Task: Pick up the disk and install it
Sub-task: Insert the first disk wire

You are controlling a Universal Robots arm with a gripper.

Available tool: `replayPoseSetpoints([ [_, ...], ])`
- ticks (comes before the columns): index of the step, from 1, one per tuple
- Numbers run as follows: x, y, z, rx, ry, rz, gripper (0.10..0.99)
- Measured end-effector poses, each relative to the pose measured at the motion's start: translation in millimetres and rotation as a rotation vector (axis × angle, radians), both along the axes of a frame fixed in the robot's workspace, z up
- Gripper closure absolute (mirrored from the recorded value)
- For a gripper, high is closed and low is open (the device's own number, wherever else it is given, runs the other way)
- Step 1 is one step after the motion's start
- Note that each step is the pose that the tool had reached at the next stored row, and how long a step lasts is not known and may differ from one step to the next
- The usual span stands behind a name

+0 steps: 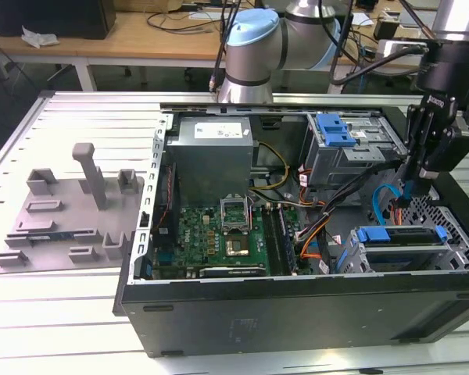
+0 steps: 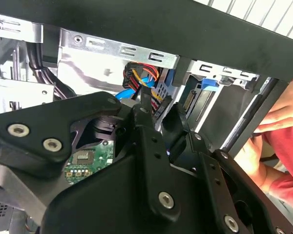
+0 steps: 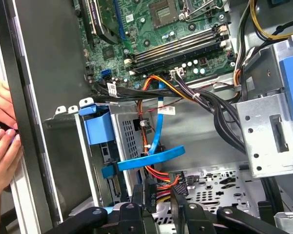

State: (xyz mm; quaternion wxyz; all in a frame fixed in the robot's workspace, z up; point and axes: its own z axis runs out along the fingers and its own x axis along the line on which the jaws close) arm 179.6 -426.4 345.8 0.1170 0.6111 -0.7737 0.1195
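The disk (image 1: 402,237), a flat drive in a bright blue carrier frame, sits in the metal drive cage at the lower corner of the open computer case on the exterior view's right. Its blue frame end (image 3: 97,130) shows at the cage mouth in the first wrist view. My gripper (image 1: 413,183) hangs just above and behind that cage, among the cables. It is open by a narrow gap (image 2: 158,109), and I see nothing held in it. The black fingertips (image 3: 178,195) stand over red, orange and yellow wires and a black connector.
A blue flat cable (image 3: 154,153) loops beside the cage. Thick black cable bundles (image 3: 210,105) cross to the motherboard (image 1: 234,230). A grey metal box (image 1: 215,148) and an upper bay with a blue part (image 1: 334,129) lie further in. A person's hands (image 3: 0,141) rest at the case edge. A grey fixture (image 1: 70,211) lies on the table.
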Motion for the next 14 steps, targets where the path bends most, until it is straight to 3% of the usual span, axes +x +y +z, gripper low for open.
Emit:
replayPoseSetpoints([
  [4,0.0,1.6,-0.6,-0.002,0.0,0.0,0.741],
  [7,0.0,2.3,-1.1,-0.003,0.0,0.0,0.918],
  [14,0.0,2.3,-1.4,-0.008,0.0,0.0,0.918],
])
